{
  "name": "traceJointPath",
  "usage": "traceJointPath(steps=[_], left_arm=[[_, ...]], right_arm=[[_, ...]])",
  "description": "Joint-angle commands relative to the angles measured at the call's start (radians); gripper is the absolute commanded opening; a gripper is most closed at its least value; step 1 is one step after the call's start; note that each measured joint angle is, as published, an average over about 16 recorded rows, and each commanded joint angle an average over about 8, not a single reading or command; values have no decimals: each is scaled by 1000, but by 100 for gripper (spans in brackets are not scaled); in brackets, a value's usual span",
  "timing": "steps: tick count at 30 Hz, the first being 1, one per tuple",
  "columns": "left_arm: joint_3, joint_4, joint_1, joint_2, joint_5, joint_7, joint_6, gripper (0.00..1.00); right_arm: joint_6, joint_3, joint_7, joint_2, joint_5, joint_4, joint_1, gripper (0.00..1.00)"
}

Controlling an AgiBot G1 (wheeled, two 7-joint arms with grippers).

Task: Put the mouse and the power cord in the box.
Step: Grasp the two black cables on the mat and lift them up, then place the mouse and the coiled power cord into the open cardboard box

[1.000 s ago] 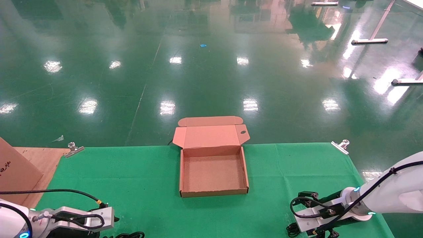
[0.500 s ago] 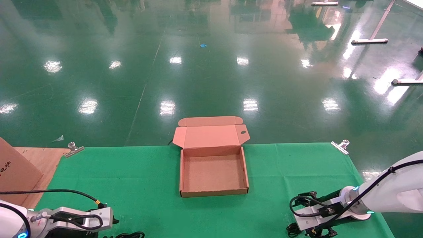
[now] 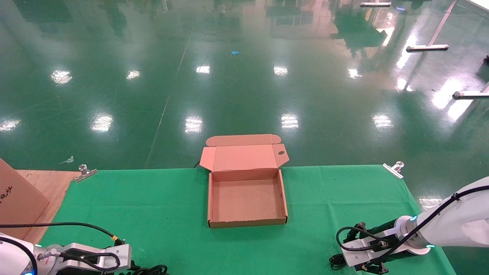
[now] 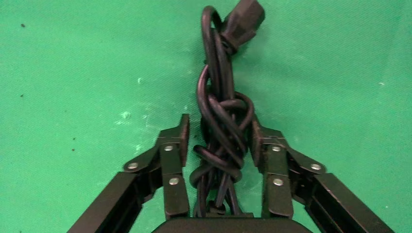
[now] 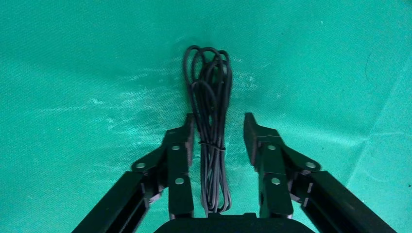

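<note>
The power cord, a thick black knotted bundle with a chunky plug end, lies on the green cloth between the spread fingers of my left gripper. One pad sits against the bundle and the other stands a little off it. My right gripper is open astride a thin black cord bundle held by a tie. The mouse itself is hidden. The box lies open and empty at the table's middle, lid folded back. In the head view both grippers are low at the near edge: left gripper, right gripper.
A large printed cardboard carton stands on a wooden board at the far left. Metal clips pin the green cloth at the far corners. Beyond the far table edge is glossy green floor.
Both arms have sunk slightly toward the near table edge. The right gripper has come down over the thin cord. The box has not moved.
</note>
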Motion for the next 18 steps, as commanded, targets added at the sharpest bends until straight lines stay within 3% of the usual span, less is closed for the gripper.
traceJointPath(steps=[1,18], left_arm=[[1,0,2,2,1,3,2,0],[8,-4,-28,0,11,15,48,0]], right_arm=[[1,0,-1,0,0,-2,0,0],[-58,19,-8,35,27,-7,33,0]])
